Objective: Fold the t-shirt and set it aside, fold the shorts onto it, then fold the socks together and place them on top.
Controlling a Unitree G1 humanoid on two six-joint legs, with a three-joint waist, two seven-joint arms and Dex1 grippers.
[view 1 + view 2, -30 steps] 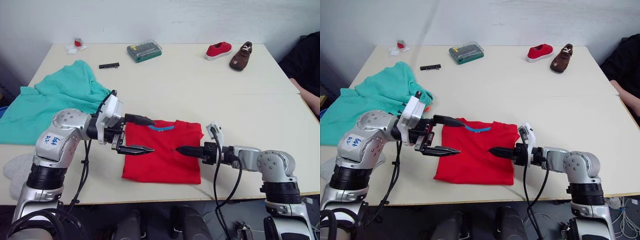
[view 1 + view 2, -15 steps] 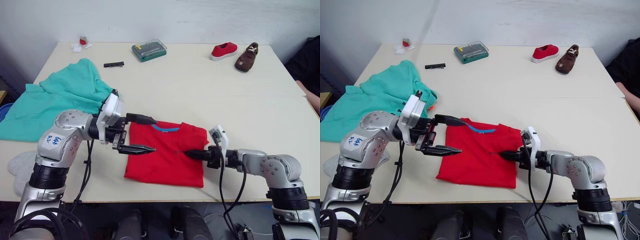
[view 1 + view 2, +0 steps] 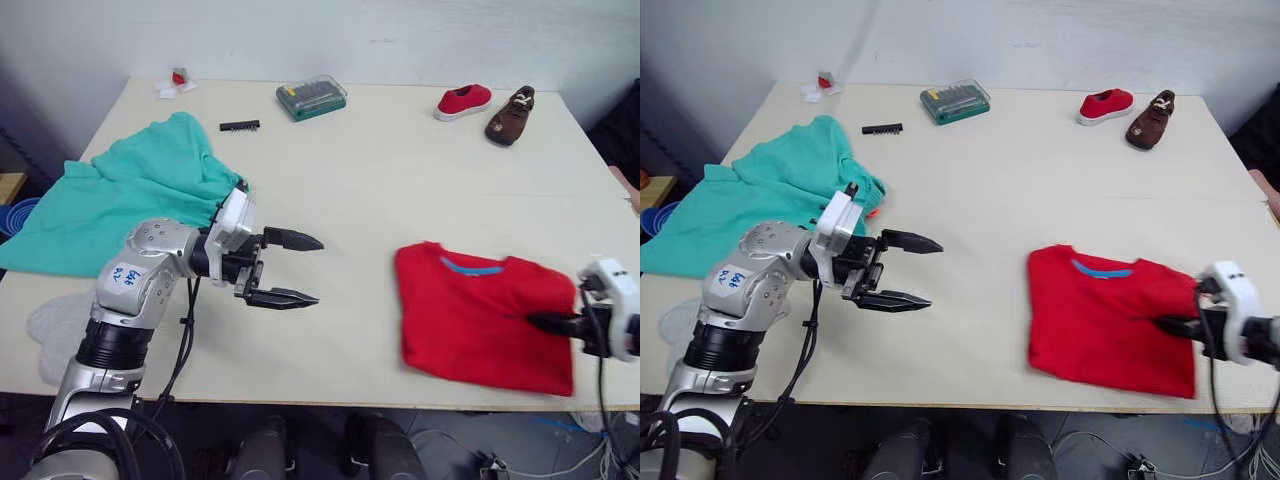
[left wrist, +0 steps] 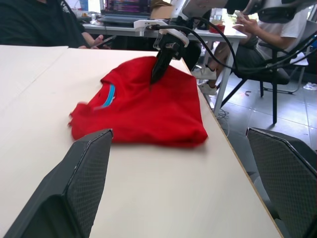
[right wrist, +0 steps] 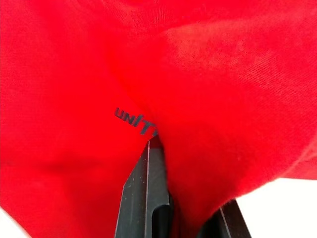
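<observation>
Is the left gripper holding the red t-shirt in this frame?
No. The left gripper hangs open over bare table, apart from the t-shirt, which lies folded near the right gripper.

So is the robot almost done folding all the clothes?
Not yet. The t-shirt is folded, and the right end effector is shut on it near the table's right edge, setting it aside. The left end effector hangs open with nothing in it. The shorts lie unfolded at the left, and a grey sock sits at the near left edge. Those are left.
</observation>
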